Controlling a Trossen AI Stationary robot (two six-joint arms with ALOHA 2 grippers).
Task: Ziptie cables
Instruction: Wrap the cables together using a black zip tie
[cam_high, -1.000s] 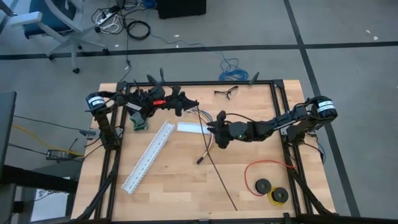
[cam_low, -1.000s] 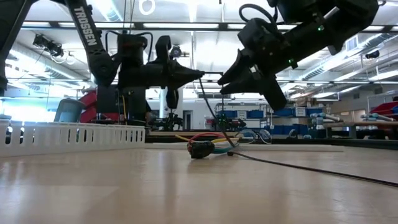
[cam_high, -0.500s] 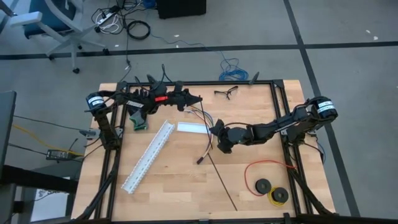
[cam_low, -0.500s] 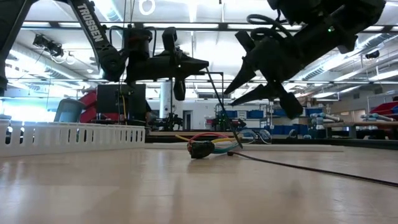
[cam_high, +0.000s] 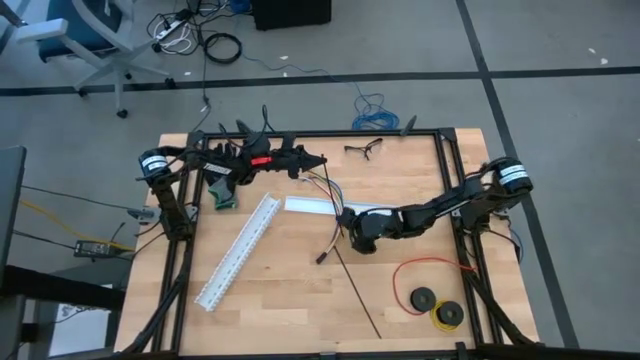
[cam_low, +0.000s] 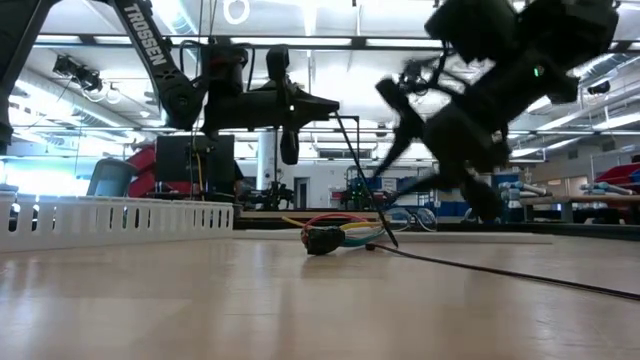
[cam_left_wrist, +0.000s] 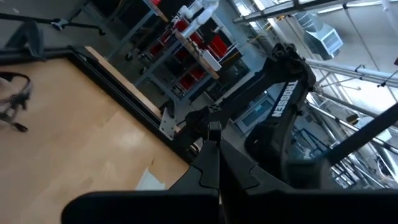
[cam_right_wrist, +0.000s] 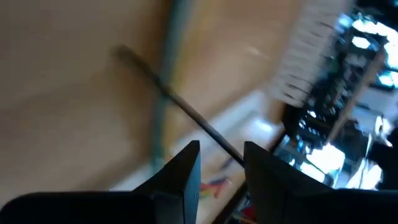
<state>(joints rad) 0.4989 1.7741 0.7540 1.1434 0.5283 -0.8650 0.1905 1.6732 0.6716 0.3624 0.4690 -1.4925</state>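
Note:
The cables (cam_high: 333, 232) lie on the table near its middle, a loose bundle of coloured wires ending in a dark plug (cam_low: 322, 240). A long black ziptie (cam_high: 357, 295) crosses them. My left gripper (cam_low: 335, 103) is above the table's far middle, shut on the ziptie's raised end. My right gripper (cam_right_wrist: 222, 155) hangs low over the cables, tipped downward and open. The ziptie (cam_right_wrist: 180, 102) runs into the gap between its fingers; I cannot tell whether it touches them. My left gripper pinches the ziptie's upper end (cam_low: 338, 116) between its shut fingertips. The fingers lie about level and reach in from the table's left. From them the strap slants down to a free lower end near my right gripper. A second black ziptie lies flat, running toward the near right.
A white slotted channel (cam_high: 238, 250) lies slantwise on the left half, with a flat white strip (cam_high: 312, 206) beside the cables. A red wire loop (cam_high: 430, 272) and black spools (cam_high: 423, 298) sit near right. A green board (cam_high: 226, 195) lies under the left arm. Black rails (cam_high: 447, 160) frame the table.
My right gripper has sunk toward the cables and shifted toward the near edge, rolling about its own axis with its fingers staying apart. My left gripper has risen a little with the ziptie's end, which stands steeper; the other ziptie has stayed on the table.

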